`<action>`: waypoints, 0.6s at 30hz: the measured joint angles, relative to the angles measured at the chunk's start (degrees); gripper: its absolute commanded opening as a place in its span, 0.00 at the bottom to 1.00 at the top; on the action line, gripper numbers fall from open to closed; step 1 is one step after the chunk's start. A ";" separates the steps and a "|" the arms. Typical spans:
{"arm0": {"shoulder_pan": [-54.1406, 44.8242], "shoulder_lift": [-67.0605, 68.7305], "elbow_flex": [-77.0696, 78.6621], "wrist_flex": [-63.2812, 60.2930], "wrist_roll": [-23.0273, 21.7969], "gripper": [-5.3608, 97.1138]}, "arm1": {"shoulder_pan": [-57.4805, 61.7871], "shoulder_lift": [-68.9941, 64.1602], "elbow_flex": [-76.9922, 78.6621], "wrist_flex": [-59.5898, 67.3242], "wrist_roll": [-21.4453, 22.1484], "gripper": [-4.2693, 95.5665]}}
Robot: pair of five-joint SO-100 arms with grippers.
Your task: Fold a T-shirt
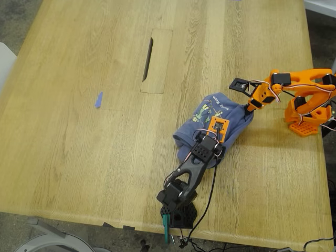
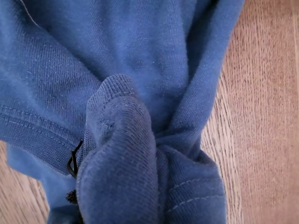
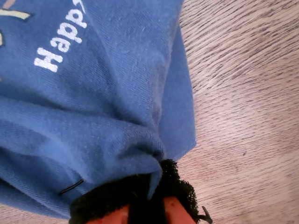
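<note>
Both grippers down at the bunched T-shirt (image 1: 214, 126) on the wooden tabletop (image 1: 79, 157): my first gripper (image 2: 77, 186) pinching a ribbed blue fold, my second gripper (image 3: 149, 205) clamped on its printed edge. Soft knit, crumpled. Blue tape scrap (image 1: 98, 100) well apart.

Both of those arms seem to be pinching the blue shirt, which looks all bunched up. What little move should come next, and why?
Probably draw the two grips slowly apart to spread the cloth. The T-shirt lies as a crumpled heap on the table, not flat, so no fold can start yet. My first gripper has a thick bunch of fabric gathered at it, and my second gripper has an edge near the print.
</note>
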 measured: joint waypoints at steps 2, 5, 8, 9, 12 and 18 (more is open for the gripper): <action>0.09 0.70 2.02 -1.23 0.00 0.05 | 0.00 0.88 1.76 -0.88 0.00 0.04; 0.09 1.67 4.83 -2.37 -0.18 0.10 | 0.00 2.29 4.31 -2.29 0.00 0.04; 0.09 2.55 7.12 -2.81 -0.26 0.19 | 0.00 3.34 6.42 -3.52 0.00 0.04; 0.09 2.72 7.73 -2.81 -0.26 0.22 | 0.00 3.87 7.21 -3.96 0.00 0.04; 0.62 2.99 8.61 -2.90 -0.09 0.31 | 0.18 5.27 9.67 -5.19 0.00 0.14; 4.83 3.16 9.23 -2.90 0.79 0.32 | 0.09 6.42 12.04 -5.10 0.00 0.33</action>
